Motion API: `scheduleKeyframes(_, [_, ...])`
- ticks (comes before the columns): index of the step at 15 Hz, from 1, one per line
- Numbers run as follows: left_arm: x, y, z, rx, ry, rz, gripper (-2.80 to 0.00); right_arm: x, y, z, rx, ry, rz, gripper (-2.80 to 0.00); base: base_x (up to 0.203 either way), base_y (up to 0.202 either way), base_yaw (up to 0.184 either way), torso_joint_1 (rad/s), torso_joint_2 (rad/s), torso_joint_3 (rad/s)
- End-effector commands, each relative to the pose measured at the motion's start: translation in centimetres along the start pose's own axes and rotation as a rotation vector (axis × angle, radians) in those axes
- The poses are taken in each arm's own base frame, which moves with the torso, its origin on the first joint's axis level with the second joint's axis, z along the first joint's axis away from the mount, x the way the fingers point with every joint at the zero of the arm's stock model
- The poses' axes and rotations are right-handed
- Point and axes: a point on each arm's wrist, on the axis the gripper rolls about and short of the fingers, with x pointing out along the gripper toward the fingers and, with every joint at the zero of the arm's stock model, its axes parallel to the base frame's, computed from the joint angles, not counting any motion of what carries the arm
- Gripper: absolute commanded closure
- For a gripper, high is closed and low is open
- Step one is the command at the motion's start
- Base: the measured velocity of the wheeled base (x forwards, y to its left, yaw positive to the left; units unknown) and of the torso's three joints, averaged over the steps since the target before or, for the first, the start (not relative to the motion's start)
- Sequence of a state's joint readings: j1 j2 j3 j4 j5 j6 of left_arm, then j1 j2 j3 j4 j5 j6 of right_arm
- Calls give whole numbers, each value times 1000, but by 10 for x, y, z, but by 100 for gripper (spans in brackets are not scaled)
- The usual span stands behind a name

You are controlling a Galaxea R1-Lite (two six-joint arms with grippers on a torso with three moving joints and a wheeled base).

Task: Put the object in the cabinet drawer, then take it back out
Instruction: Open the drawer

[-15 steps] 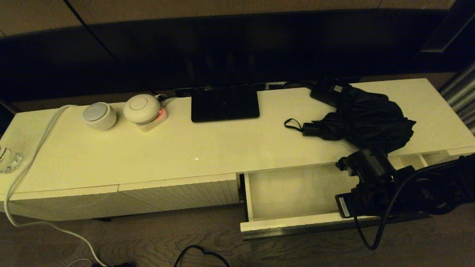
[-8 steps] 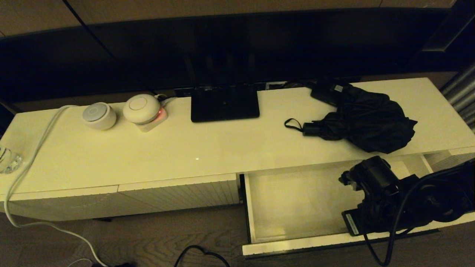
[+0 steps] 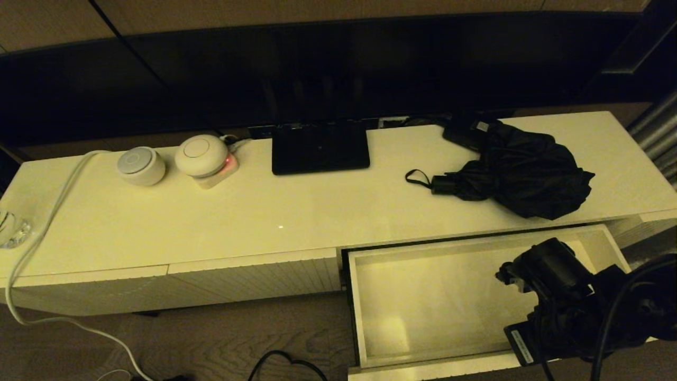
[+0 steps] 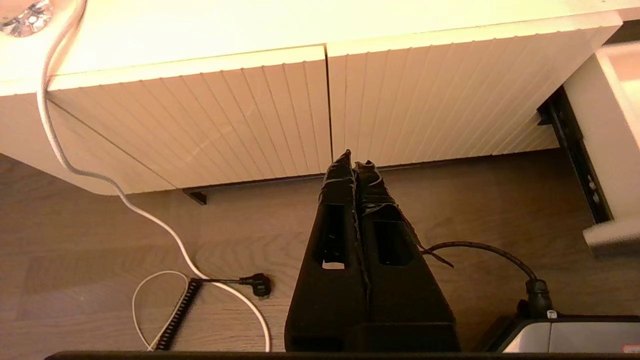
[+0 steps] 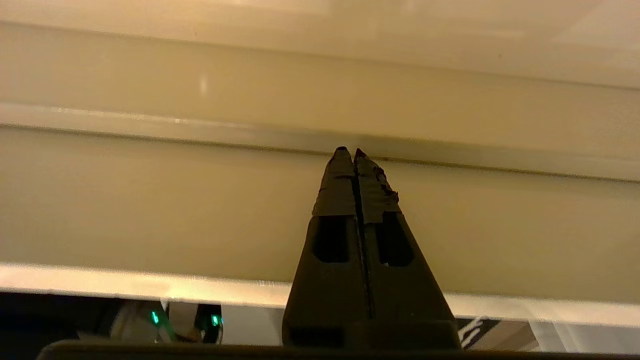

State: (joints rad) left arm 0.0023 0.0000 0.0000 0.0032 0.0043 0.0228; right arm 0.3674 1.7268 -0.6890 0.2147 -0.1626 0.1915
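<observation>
The black folding umbrella [image 3: 523,172] lies on the cabinet top at the right, with bunched fabric, its short handle [image 3: 443,184] and its wrist loop [image 3: 415,176] pointing left. Below it the cream drawer [image 3: 353,296] stands pulled far out, its pale inside bare. My right arm [image 3: 560,301] hangs over the drawer's front right part. The right gripper [image 5: 350,150] is shut with nothing in it, hooked inside the drawer's front and pulling it out. Low in front of the closed ribbed fronts [image 4: 250,115], my left gripper [image 4: 354,156] is shut and empty above the floor.
On the cabinet top are a flat black device [image 3: 320,148], two white round devices [image 3: 141,165] [image 3: 202,154], a small black box with a label [image 3: 468,132], a glass [image 3: 11,226] and a white cable [image 3: 47,222]. Cables lie on the wooden floor [image 3: 285,365].
The drawer has slid much farther out towards me, and my right arm has moved back with it. The umbrella has not moved.
</observation>
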Motion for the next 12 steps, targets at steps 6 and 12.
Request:
scheduleKeyframes(6, [0,0,-1,0,3,1,0,2,-5,-31,-35,104,19,0,0,0,0,0,0,0])
scheduleKeyframes(12, [0,0,-1,0,3,1,0,-52,-20,-5,64,-256,59,0,0,0,0,0,0,0])
